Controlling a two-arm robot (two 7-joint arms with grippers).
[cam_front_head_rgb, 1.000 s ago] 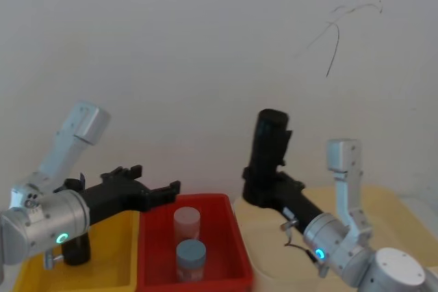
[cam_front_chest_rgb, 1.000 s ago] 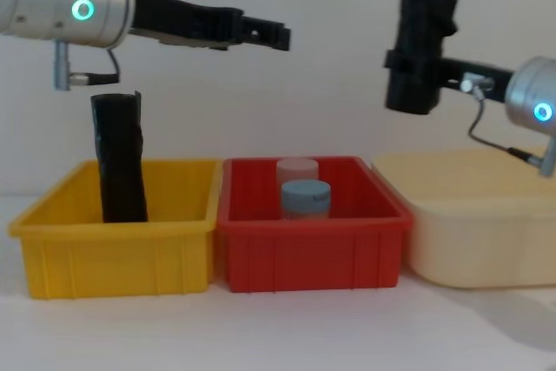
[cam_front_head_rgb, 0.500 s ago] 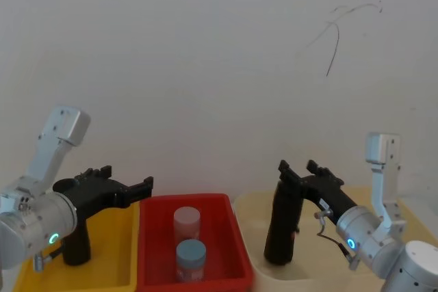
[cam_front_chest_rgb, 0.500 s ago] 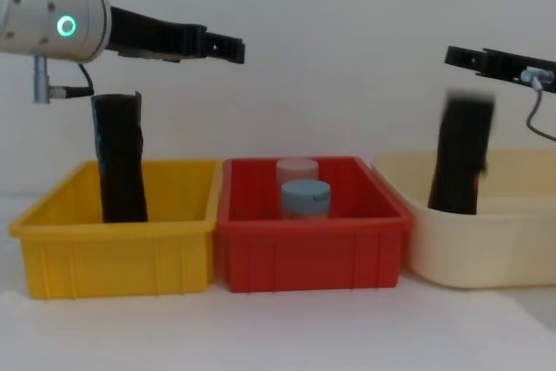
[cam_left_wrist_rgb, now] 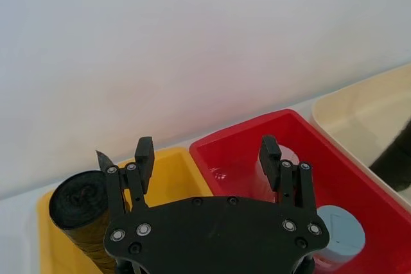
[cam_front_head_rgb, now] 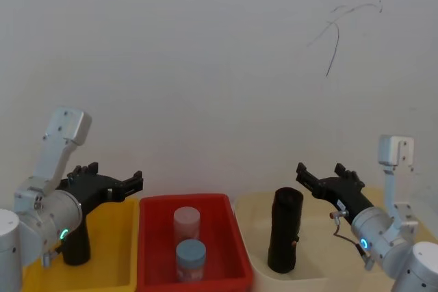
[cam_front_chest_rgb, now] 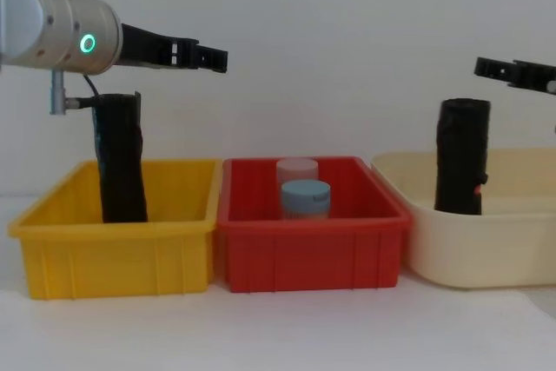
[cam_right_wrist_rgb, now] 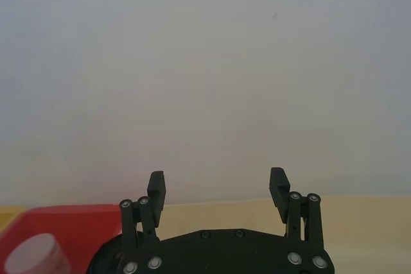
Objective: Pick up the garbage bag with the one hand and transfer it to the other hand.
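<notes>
— What is the setting?

— A plain white wall [cam_front_head_rgb: 205, 66] with a thin dark scrawl [cam_front_head_rgb: 333, 39] high on the right. Below it a white table [cam_front_chest_rgb: 278, 327] carries three bins in a row: a yellow bin [cam_front_chest_rgb: 113, 258] on the left, a red bin [cam_front_chest_rgb: 308, 254] in the middle and a cream bin [cam_front_chest_rgb: 469, 245] on the right.

— Where is the garbage bag?

— The garbage bag [cam_front_chest_rgb: 460, 158] stands upright in the cream bin, toward its left end, with a small red mark low on its side. Nothing grips it.

— And the end effectors?

— The right end effector [cam_front_head_rgb: 320, 174] hovers near the bag's top, to its right and apart from it, fingers spread wide and empty. The left end effector [cam_front_chest_rgb: 211, 58], on the arm with the green ring light, hangs above the yellow bin, likewise spread and holding nothing. Under it a slimmer black roll [cam_front_chest_rgb: 119, 162] stands in that bin.

— The red bin?

— It holds two jars: a pale pinkish jar [cam_front_chest_rgb: 297, 168] behind and a blue-lidded jar [cam_front_chest_rgb: 305, 197] in front.
</notes>
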